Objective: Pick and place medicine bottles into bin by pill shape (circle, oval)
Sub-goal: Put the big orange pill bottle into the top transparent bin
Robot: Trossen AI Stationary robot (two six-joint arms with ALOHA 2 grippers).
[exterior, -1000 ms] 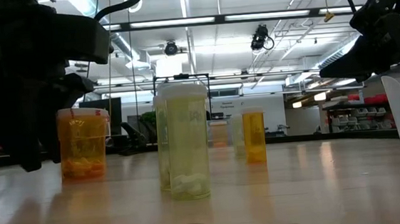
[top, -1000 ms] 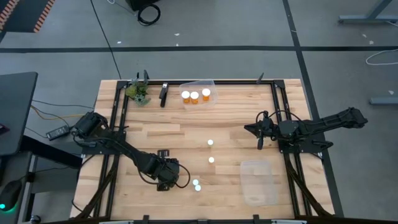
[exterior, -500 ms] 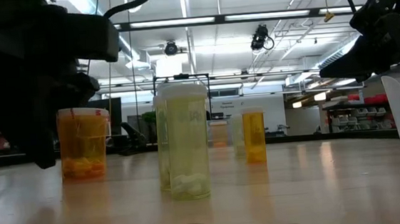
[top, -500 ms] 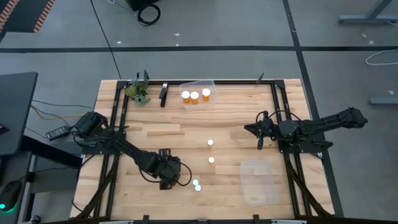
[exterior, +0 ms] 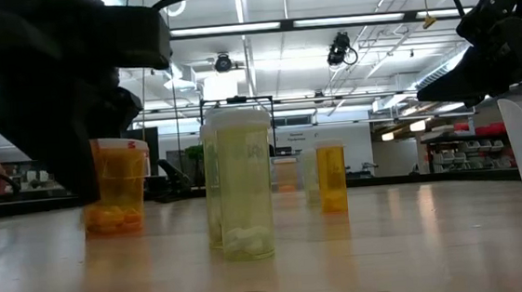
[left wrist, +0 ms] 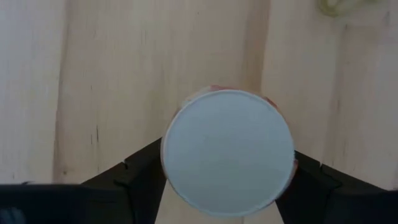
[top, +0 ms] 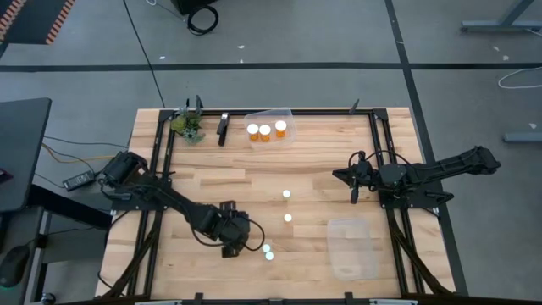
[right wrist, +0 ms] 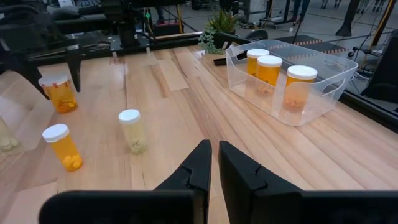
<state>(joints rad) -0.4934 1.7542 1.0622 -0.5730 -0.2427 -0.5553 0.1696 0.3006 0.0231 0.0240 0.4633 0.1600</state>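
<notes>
Bottle in hand: an orange bottle (left wrist: 227,152) with a white cap fills the centre of the left wrist view, standing on the wood.
Left gripper: the left gripper (top: 235,241), lower left of centre in the high view, hangs over that bottle, its fingers (left wrist: 140,171) spread wide on either side of the cap, not gripping.
Other loose bottles: two pale caps (top: 268,252) sit just right of that gripper; two more (top: 287,206) stand near mid-frame.
Filled bin: a clear bin (top: 289,118) at upper centre holds three orange bottles (top: 266,131).
Empty bin: a second clear bin (top: 351,247) at lower right holds nothing.
Right gripper: the right gripper (top: 353,191), right of centre, waits closed and empty.
Progress: three look sorted; five remain on the table (top: 195,174).
</notes>
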